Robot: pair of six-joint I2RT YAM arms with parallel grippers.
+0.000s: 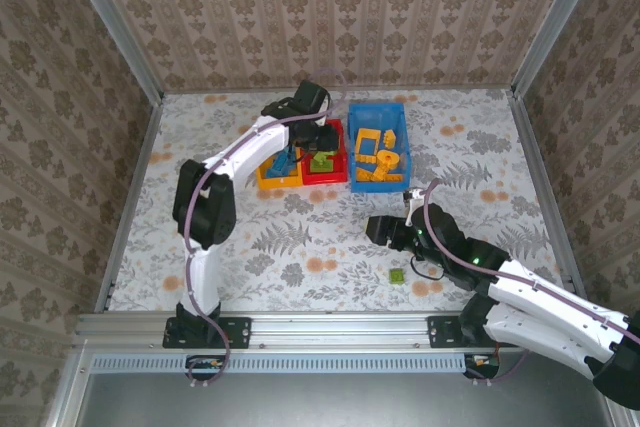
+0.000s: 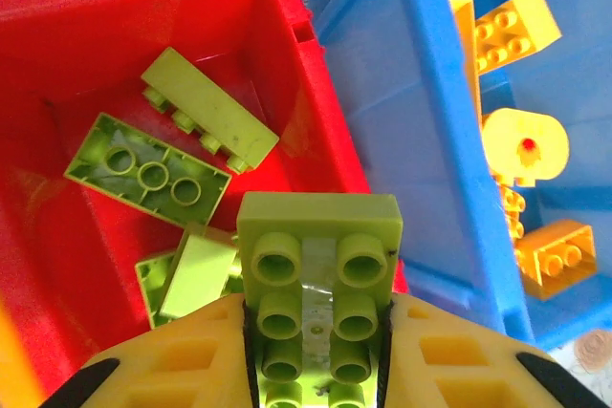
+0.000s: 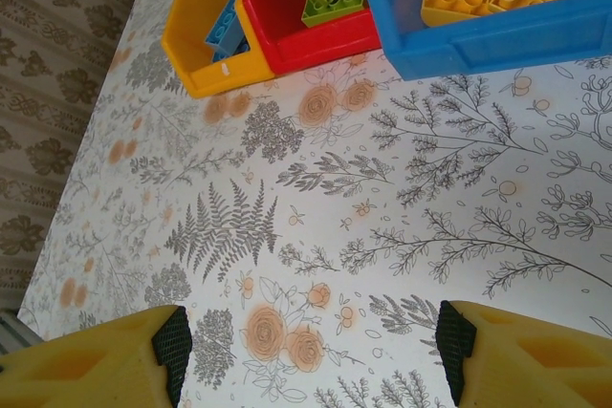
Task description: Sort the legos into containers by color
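My left gripper (image 2: 318,327) is shut on a light green lego (image 2: 318,246), studs toward the camera, held over the red container (image 2: 306,93) near its wall beside the blue one. Several light green legos (image 2: 148,174) lie inside the red container. In the top view the left gripper (image 1: 320,137) hangs above the red container (image 1: 322,177). The blue container (image 1: 353,147) holds orange-yellow legos (image 1: 378,159). My right gripper (image 3: 311,346) is open over bare tablecloth, seen from above as the right gripper (image 1: 385,230). One small green lego (image 1: 397,275) lies on the table next to the right arm.
The yellow container (image 3: 206,69) holds blue legos (image 3: 228,31) and stands left of the red container (image 3: 306,50) and the blue container (image 3: 497,40), all three side by side at the back. Metal frame rails (image 1: 300,325) edge the table.
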